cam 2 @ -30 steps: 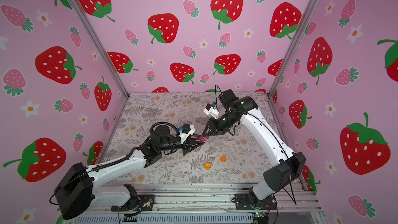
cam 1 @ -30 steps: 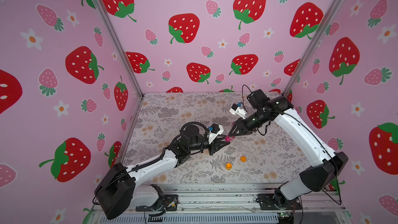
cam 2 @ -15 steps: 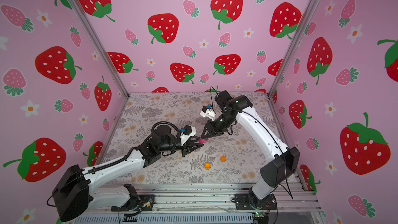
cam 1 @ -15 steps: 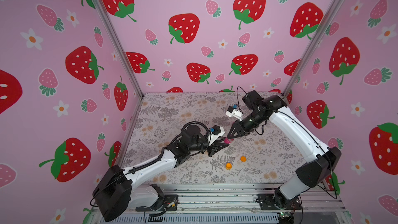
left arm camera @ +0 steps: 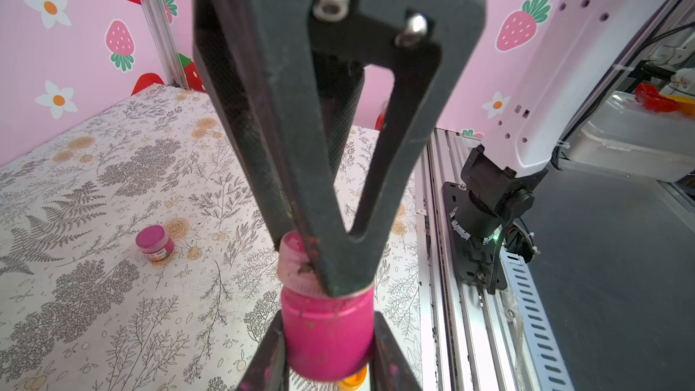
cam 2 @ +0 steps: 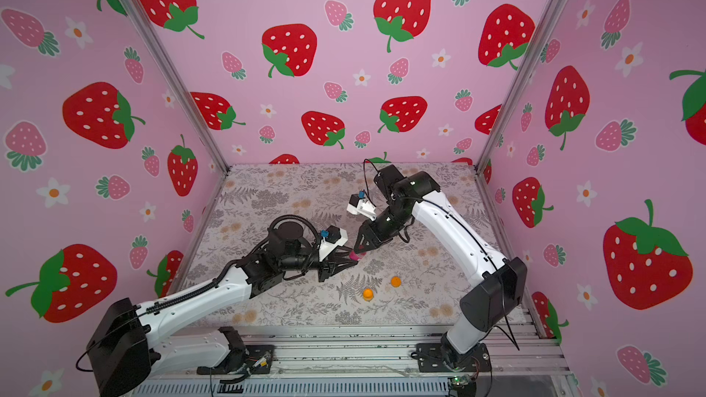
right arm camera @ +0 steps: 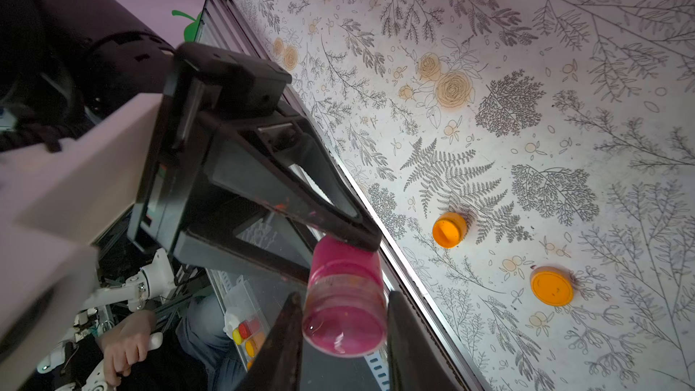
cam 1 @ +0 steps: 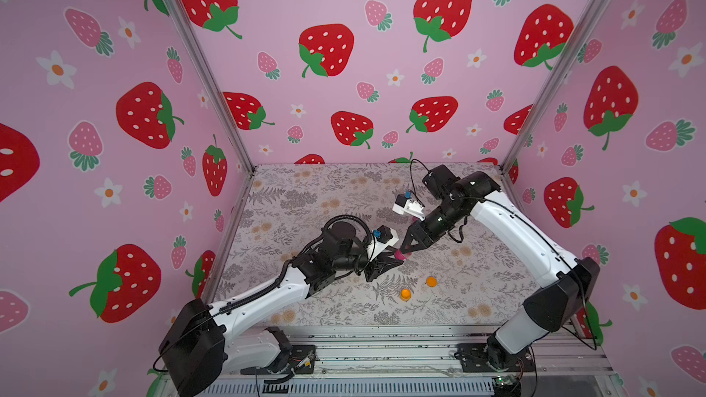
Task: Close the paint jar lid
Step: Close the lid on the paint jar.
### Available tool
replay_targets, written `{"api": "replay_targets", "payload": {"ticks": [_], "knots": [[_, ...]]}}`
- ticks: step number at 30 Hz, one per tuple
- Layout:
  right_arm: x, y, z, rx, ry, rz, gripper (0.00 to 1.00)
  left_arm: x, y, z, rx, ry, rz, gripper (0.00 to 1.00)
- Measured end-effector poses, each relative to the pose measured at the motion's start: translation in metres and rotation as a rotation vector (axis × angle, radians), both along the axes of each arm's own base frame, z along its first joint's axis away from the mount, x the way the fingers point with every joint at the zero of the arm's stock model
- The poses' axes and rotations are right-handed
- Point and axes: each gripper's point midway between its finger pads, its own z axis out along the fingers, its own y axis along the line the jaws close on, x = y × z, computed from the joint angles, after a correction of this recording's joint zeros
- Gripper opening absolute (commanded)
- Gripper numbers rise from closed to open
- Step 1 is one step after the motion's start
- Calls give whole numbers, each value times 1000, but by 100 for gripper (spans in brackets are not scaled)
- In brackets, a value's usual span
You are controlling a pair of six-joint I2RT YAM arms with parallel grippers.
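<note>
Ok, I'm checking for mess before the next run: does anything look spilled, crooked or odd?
No spill shows. The lid, pinched by the right gripper, seems to sit crooked on the pink jar in the left gripper. Paint specks mark the left gripper's fingers. An orange jar sits apart from an orange lid.

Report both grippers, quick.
Left gripper: shut on the jar.
Right gripper: shut on the lid.

The floral-print table [cam 1: 305,200] carries an orange jar [cam 1: 405,294], an orange lid [cam 1: 431,281] near it and a small pink jar [left arm camera: 155,243].
</note>
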Motion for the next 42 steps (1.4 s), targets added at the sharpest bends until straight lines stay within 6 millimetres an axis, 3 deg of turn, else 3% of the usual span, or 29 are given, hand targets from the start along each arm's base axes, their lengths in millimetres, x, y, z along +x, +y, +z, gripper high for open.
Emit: {"api": "replay_targets", "payload": {"ticks": [26, 42], "knots": [[-18, 17, -18, 64, 50, 144, 30, -15, 19, -15, 137, 25, -8, 24], [8, 32, -35, 36, 139, -136, 34, 12, 29, -31, 222, -5, 147, 24]]}}
